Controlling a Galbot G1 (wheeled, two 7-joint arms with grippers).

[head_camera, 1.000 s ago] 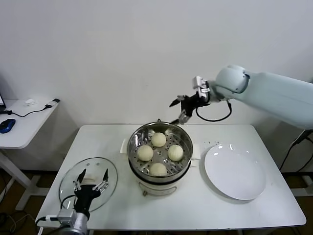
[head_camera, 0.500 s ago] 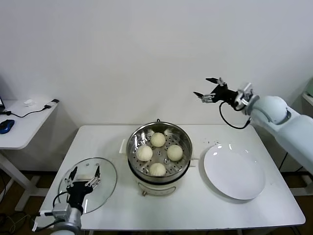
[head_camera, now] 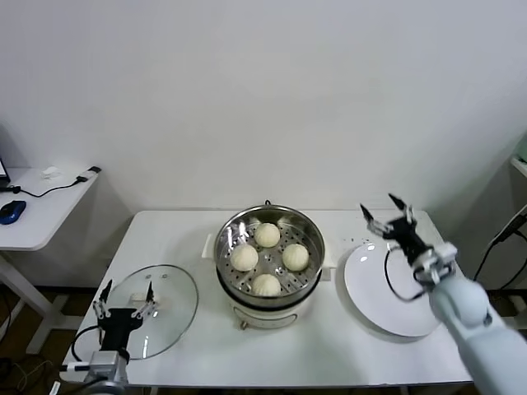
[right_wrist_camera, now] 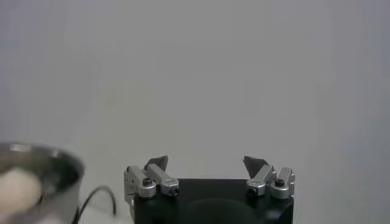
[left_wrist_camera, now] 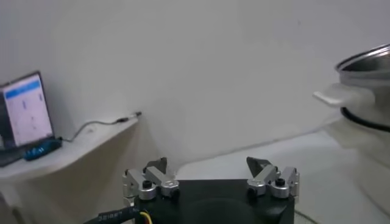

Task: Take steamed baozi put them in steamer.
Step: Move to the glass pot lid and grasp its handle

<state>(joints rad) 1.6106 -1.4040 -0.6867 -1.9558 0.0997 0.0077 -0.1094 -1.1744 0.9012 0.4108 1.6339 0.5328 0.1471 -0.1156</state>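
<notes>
Four cream-white baozi (head_camera: 267,261) lie on the perforated tray inside the steel steamer (head_camera: 231,230) at the table's middle; its rim also shows in the left wrist view (left_wrist_camera: 365,59). One bun shows in the right wrist view (right_wrist_camera: 19,185). My right gripper (head_camera: 387,214) is open and empty, above the far edge of the white plate (head_camera: 399,304), right of the steamer. My left gripper (head_camera: 125,290) is open and empty, low at the table's front left, over the glass lid (head_camera: 169,288).
A side table (head_camera: 37,210) with a blue mouse (head_camera: 11,211) and cables stands at the left. A lit laptop screen (left_wrist_camera: 25,108) shows in the left wrist view. A white wall lies behind the table.
My right arm swung from above the steamer's far rim out to the right and down to the plate's far edge. My left gripper moved a little leftward at the lid.
</notes>
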